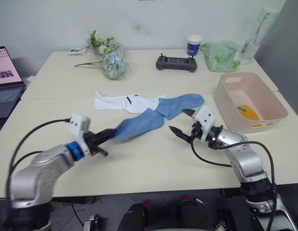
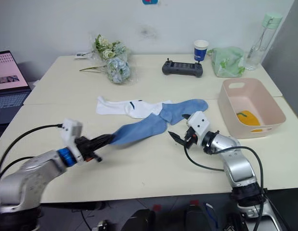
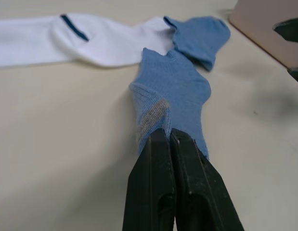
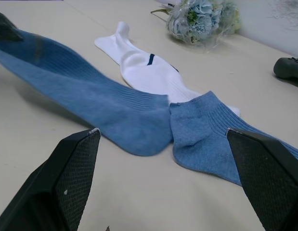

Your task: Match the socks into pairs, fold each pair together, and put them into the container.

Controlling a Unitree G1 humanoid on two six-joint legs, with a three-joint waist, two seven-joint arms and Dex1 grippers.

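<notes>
**A:** Where do things stand?

**B:** The left gripper (image 1: 101,139) has its fingers clamped on one end of a light blue sock (image 1: 139,125), lifting that end off the counter (image 1: 153,163) while the far end lies near the second blue sock (image 1: 182,103). The right gripper (image 1: 183,122) hovers just beside both, fingers wide apart, holding nothing.

**A:** So the blue pair is the step in hand?

**B:** I think so. To do it well, lay the held sock squarely over its mate, toes and cuffs aligned, before folding. The right gripper should pin the second sock so it doesn't slide.

**A:** Any hazards?

**B:** The white socks (image 1: 122,102) touch the second blue one; dragging could pull them along.

**A:** And the container?

**B:** The pink container (image 1: 250,101) sits on the robot's right, something yellow already inside, likely the mustard pair.
</notes>
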